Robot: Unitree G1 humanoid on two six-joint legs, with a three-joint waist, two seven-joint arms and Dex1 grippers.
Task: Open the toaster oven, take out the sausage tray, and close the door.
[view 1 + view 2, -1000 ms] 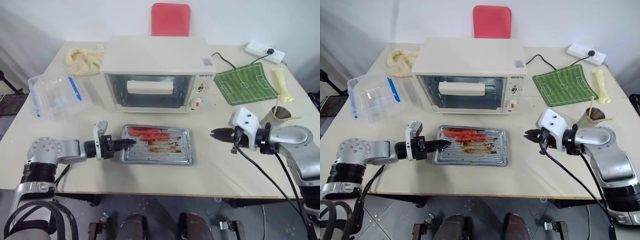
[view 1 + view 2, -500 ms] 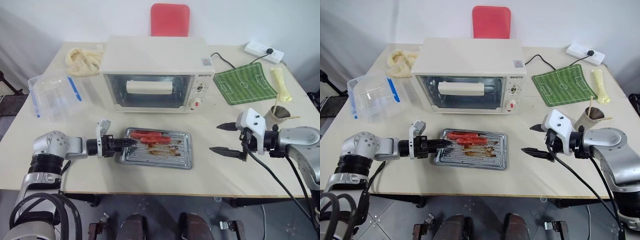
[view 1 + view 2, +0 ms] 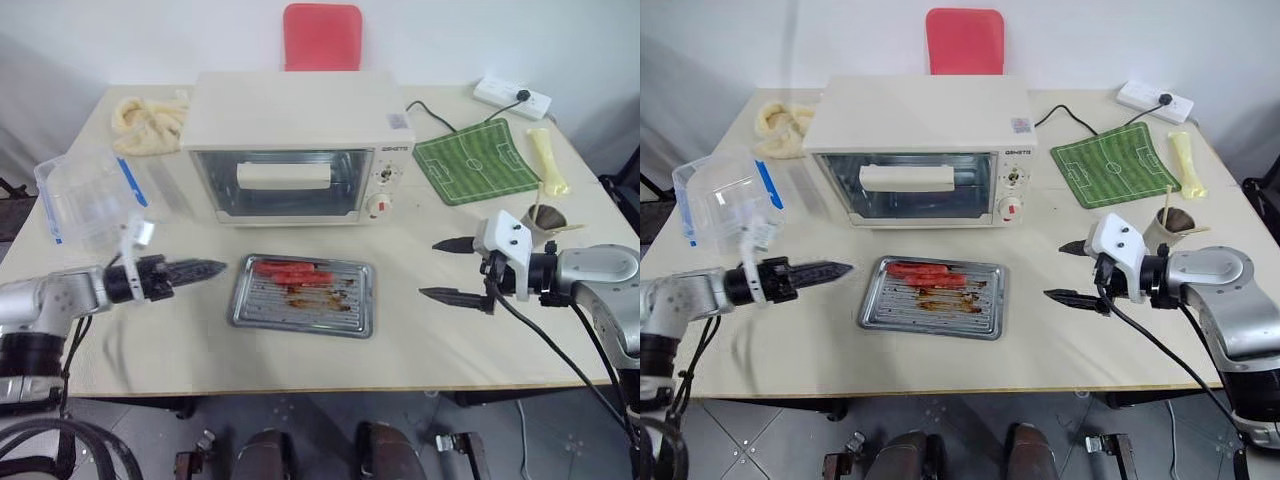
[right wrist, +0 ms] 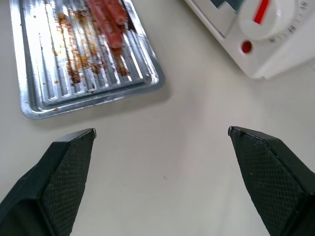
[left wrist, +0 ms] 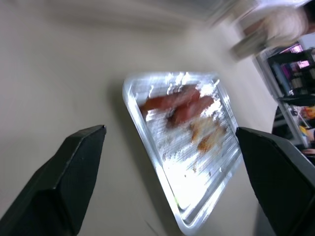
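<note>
The cream-white toaster oven (image 3: 300,120) stands at the back middle of the table. Its glass door (image 3: 280,182) is closed, the bar handle (image 3: 285,176) level across its top. In front of it the grey ribbed sausage tray (image 3: 330,305) lies flat on the table, with red sausages (image 3: 290,270) at its far left and brown grease marks. My left gripper (image 3: 215,266) hovers left of the tray, apart from it and open; the left wrist view shows its fingers (image 5: 74,167) spread wide with the tray (image 5: 197,191) ahead. My right gripper (image 3: 435,268) is open right of the tray, holding nothing.
A clear plastic box with a blue clip (image 3: 85,195) sits at the left, a cream cloth (image 3: 145,110) behind it. At the right lie a green football-pitch mat (image 3: 475,160), a power strip (image 3: 512,97), a pale yellow item (image 3: 545,160) and a paper cup (image 3: 545,215).
My left gripper let go of the tray's left rim, opened, rolled and drew back to the left. My right gripper opened. The tray stayed put; the camera view shifted slightly.
</note>
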